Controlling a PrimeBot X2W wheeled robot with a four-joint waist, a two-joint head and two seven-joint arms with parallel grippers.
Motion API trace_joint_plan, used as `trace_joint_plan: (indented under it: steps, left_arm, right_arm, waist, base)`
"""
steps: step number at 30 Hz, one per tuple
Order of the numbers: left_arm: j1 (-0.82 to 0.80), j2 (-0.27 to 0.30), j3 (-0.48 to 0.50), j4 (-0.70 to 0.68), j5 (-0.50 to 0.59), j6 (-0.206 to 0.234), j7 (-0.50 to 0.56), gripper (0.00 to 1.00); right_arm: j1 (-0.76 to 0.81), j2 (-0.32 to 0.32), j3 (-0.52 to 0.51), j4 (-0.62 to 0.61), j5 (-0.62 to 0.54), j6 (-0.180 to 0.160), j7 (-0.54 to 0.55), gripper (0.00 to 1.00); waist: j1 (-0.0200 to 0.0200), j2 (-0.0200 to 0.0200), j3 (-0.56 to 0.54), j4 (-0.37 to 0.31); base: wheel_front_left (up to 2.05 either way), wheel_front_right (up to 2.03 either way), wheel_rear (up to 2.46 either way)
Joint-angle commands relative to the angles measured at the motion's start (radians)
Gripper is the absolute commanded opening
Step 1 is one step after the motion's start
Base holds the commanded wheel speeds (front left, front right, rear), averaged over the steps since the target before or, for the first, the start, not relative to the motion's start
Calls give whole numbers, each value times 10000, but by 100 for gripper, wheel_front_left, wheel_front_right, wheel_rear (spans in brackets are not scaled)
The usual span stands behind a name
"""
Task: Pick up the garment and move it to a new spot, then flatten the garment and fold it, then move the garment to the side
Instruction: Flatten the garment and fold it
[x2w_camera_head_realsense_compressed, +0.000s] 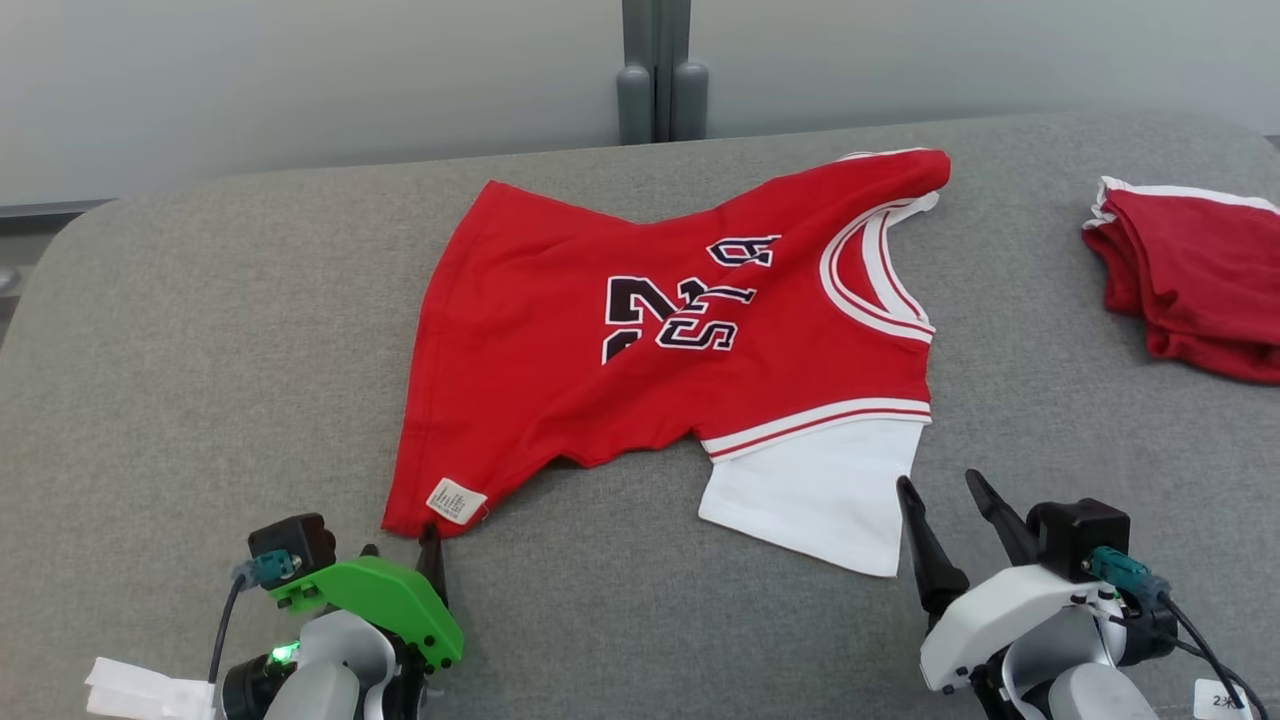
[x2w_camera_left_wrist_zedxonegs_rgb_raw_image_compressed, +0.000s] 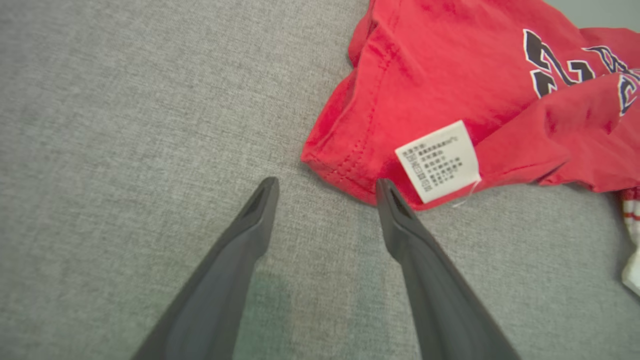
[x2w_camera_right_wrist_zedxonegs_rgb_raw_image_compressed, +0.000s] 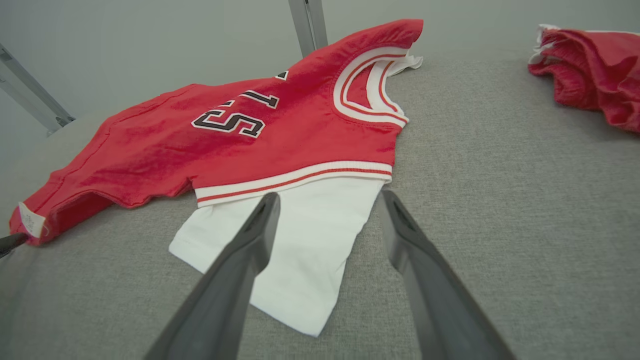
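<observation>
Both spread: left gripper (x2w_camera_left_wrist_zedxonegs_rgb_raw_image_compressed: 325, 187) and right gripper (x2w_camera_head_realsense_compressed: 938, 480) near jersey (x2w_camera_head_realsense_compressed: 540, 420); red bundle (x2w_camera_head_realsense_compressed: 1200, 290) well apart

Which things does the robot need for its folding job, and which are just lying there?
For the job: shirt; left hand and right hand, both open.
Just lying about: red pile; post.

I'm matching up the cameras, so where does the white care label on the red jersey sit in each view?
Head view: care label at lower left, on the jersey's near corner.
Left wrist view: just right of centre.
Right wrist view: far left edge.
Shared landmark: the black lettering.
</observation>
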Motion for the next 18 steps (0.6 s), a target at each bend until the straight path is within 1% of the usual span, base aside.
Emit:
trace_joint_plan:
  steps: [1, 4, 5, 7, 8, 9, 11, 12, 18]
  left_arm:
    - [-190, 38, 57, 103, -117, -65, -95, 100]
    - [-346, 13, 121, 314, -332, -98, -195, 100]
    - [-389, 7, 125, 375, -399, -119, -231, 97]
    - [-479, -6, 181, 513, -600, -196, -300, 82]
    - [-547, -14, 189, 597, -672, -202, -345, 62]
    - [-597, -16, 188, 654, -697, -231, -382, 45]
    - [-706, -23, 165, 789, -779, -292, -466, 20]
    - [-764, -26, 139, 846, -793, -322, -523, 0]
    - [-912, -33, -49, 1009, -861, -513, -888, 0]
  right_arm:
    - [119, -18, 32, 93, 70, -17, 37, 100]
    - [117, -16, 132, 348, 111, -17, 65, 100]
    - [108, -16, 171, 432, 159, -17, 60, 100]
    - [94, -16, 282, 662, 230, -17, 79, 100]
    - [83, -18, 348, 780, 323, -17, 59, 100]
    - [71, -19, 389, 876, 395, -17, 35, 100]
    - [2, -18, 436, 1159, 496, -17, -34, 100]
    - [-60, -21, 436, 1319, 569, -17, -99, 100]
    - [-397, -18, 562, 2327, 864, -17, -435, 100]
  waist:
    - [0, 0, 94, -129]
    - [0, 0, 138, -195]
    - [0, 0, 149, -208]
    - [0, 0, 172, -225]
    - [0, 0, 183, -229]
    - [0, 0, 192, -231]
    - [0, 0, 209, -223]
    - [0, 0, 219, -214]
    - [0, 0, 224, -98]
  base:
    - [0, 0, 0]
    - [0, 0, 0]
    - [0, 0, 0]
    - [0, 0, 0]
    - [0, 0, 0]
    - [0, 0, 0]
    - [0, 0, 0]
    - [0, 0, 0]
    - [0, 0, 0]
